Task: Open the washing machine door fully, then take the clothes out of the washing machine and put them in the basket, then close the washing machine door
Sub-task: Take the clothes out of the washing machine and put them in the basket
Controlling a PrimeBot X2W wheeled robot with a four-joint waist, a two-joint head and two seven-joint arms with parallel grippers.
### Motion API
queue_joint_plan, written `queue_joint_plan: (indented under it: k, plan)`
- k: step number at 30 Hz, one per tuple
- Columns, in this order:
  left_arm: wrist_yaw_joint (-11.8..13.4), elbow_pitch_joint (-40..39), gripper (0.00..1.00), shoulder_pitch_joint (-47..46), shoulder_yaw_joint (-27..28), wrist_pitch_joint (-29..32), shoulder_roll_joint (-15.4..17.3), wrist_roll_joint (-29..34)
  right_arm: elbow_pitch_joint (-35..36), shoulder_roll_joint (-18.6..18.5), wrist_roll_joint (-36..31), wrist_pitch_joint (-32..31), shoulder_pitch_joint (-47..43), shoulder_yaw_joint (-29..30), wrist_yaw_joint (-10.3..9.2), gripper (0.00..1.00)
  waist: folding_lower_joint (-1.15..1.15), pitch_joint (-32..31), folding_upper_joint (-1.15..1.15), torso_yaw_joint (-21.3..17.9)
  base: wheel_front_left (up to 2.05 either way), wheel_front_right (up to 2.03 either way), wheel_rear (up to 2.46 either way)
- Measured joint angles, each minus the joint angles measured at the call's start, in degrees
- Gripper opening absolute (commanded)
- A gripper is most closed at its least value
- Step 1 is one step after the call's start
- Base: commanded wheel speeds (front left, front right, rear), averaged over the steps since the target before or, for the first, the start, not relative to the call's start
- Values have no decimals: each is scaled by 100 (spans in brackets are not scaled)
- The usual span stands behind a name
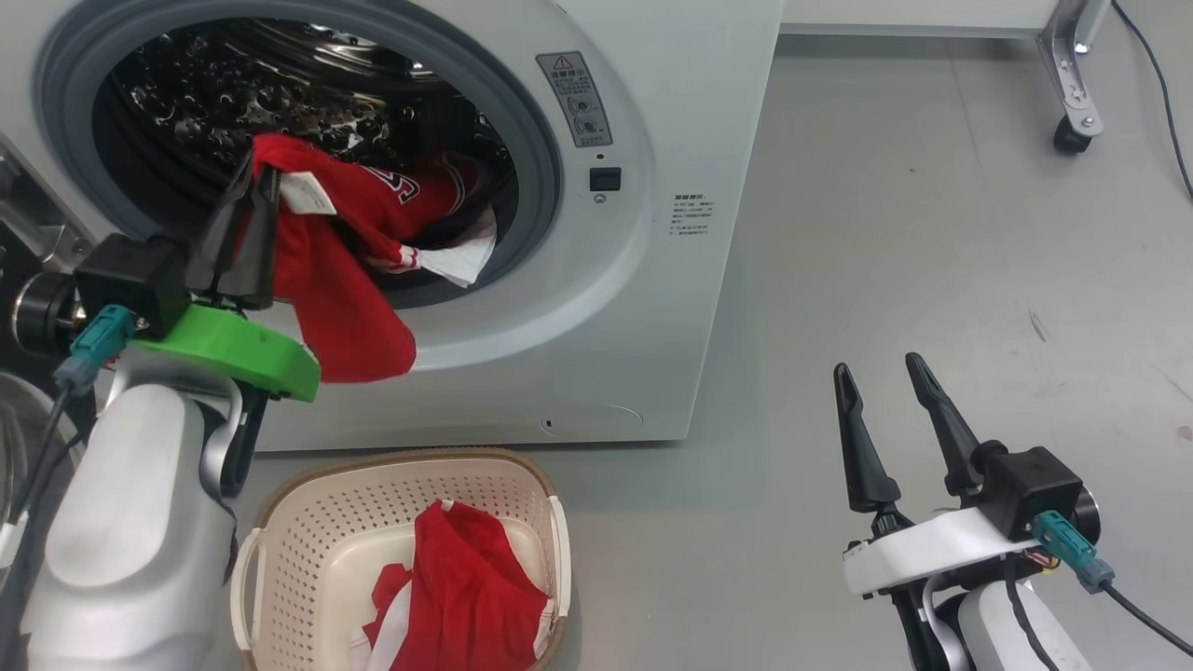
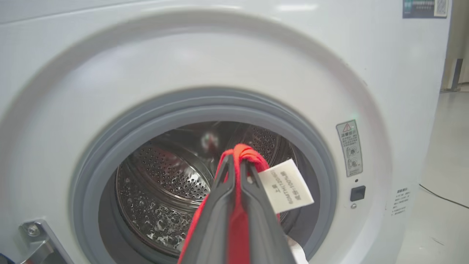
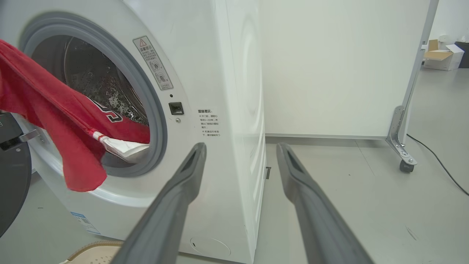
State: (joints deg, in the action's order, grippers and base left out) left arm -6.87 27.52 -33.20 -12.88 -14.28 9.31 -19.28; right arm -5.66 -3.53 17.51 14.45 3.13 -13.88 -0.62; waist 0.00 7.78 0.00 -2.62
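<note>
Head view: left gripper (image 1: 259,177) pinches red garment (image 1: 345,289) trailing from washing machine (image 1: 643,308) mouth, basket (image 1: 280,494) on floor below holds second garment (image 1: 466,587); right gripper (image 1: 876,365) wide, empty | left wrist: white label (image 2: 285,185) beside closed fingertips (image 2: 256,198) | right wrist: garment draped over grey seal (image 3: 158,121)

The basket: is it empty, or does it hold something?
Not empty: one red garment lies inside the basket, against its right wall.
</note>
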Motion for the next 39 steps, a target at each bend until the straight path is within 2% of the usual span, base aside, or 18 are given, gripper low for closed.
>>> queue_joint_plan:
  k: [4, 11, 27, 33, 39]
  plan:
    - [0, -802, 0, 37, 183, -1, 0, 24, 36, 2, -2, 0, -19, 18, 4, 100, 0, -16, 0, 30, 0, 0, 0]
    - [9, -1695, 0, 118, 454, -31, -44, 41, 51, 4, -11, 0, -23, 34, 40, 100, 0, -28, 0, 60, 0, 0, 0]
    - [30, -2992, 0, 520, 725, -45, -118, 123, 71, 15, -44, 0, -120, 71, 55, 100, 0, -68, 0, 112, 0, 0, 0]
    - [30, -3177, 0, 717, 708, -48, -120, 170, 71, 25, -47, 0, -134, 74, 57, 100, 0, -71, 0, 154, 0, 0, 0]
    - [29, -2888, 0, 1307, 471, 134, -108, 172, 71, 27, -53, 0, -136, 74, 108, 100, 0, -62, 0, 186, 0, 0, 0]
